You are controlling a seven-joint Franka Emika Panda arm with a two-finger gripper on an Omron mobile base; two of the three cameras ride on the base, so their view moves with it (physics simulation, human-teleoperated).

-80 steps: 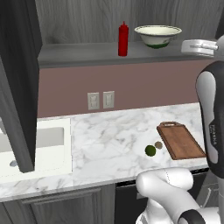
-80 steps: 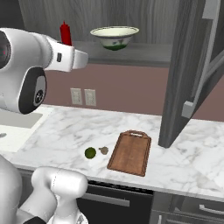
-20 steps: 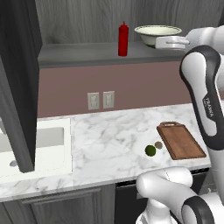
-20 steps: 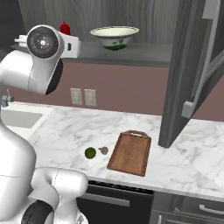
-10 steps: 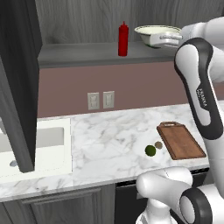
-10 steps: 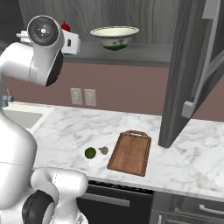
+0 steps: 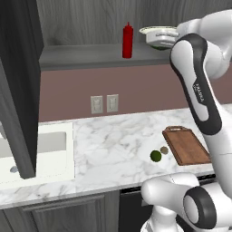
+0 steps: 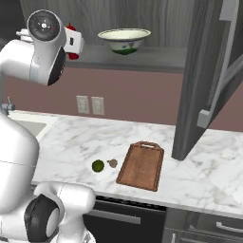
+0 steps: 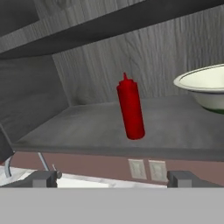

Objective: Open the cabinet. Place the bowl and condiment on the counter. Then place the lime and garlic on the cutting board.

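The cabinet stands open, with its dark doors swung out at the left and the right. On its shelf stand the red condiment bottle and the cream bowl. My gripper is open and empty. It hovers in front of the shelf edge at shelf height, with the bottle straight ahead and still apart from it. The lime and the garlic lie on the marble counter, just left of the cutting board.
A sink is set into the counter at the left. Two wall outlets sit on the pink backsplash under the shelf. The open right door hangs low over the counter beside the board. My arm rises past the board's right side.
My hand has swung left along the shelf front, from beside the bowl toward the condiment bottle. The gripper has stayed open, and the things on the shelf and counter have not moved.
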